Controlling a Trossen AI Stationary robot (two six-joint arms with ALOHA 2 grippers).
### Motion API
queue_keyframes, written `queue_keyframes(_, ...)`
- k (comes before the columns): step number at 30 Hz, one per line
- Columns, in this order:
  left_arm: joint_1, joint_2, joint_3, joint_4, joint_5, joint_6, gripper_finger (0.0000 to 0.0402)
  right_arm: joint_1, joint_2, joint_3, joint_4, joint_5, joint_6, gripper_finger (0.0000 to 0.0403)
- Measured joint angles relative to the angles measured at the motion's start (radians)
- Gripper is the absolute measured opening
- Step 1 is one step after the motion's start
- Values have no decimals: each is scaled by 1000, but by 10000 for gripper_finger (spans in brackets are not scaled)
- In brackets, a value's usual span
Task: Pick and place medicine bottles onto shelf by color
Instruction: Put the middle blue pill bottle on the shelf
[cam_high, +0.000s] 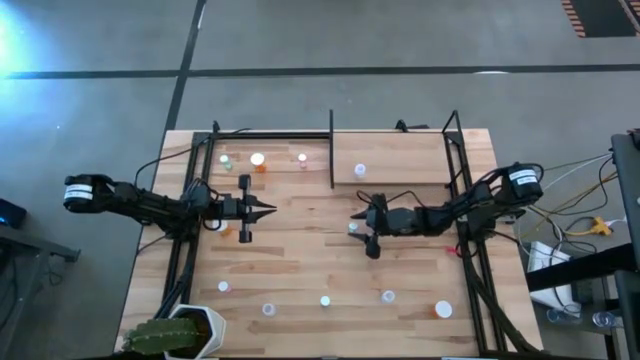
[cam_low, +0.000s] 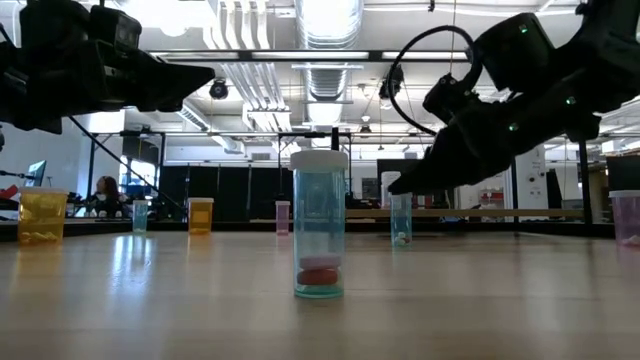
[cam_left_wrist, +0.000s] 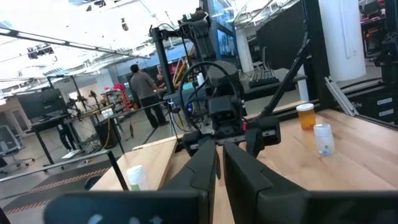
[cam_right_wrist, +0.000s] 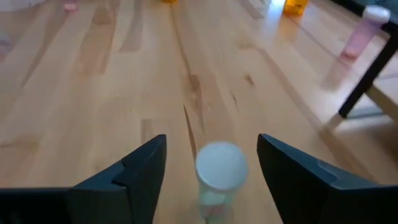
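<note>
A teal bottle (cam_low: 320, 238) stands nearest in the low view, on the tabletop (cam_high: 300, 255). Mid-table, the right tool (cam_high: 357, 228) reaches in low, fingers spread around a white-capped bottle (cam_right_wrist: 219, 177) without clasping it; its wrist view shows the gaps. The left tool (cam_high: 270, 209) hovers clenched, empty. Farther back, one bottle stands on the shelf (cam_high: 400, 158).

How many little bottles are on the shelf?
1: one white-capped bottle right of the divider bar. The arms may hide more.
</note>
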Motion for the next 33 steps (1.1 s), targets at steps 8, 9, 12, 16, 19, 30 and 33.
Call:
queue_keyframes(8, 0, 0, 0, -1, 0, -8, 13, -1, 44, 3, -11, -33, 32, 199)
queue_keyframes(9, 0, 0, 0, 0, 0, -16, 13, -1, 51, 6, -11, -33, 36, 195)
queue_keyframes(12, 0, 0, 0, 0, 0, -27, 13, -1, 67, 16, -4, -32, 43, 184)
queue_keyframes(16, -1, 0, 0, 0, 0, -29, 13, -1, 68, 26, -2, -26, 43, 165)
queue_keyframes(19, -2, 0, 0, -1, 0, -30, 13, -1, 58, 28, -8, -26, 44, 148)
queue_keyframes(30, -2, 0, 0, -2, 0, -31, 13, -1, -9, 28, -20, -25, 48, 115)
queue_keyframes(33, -2, 0, 0, -2, 0, -31, 13, -5, -63, 28, -38, -24, 49, 119)
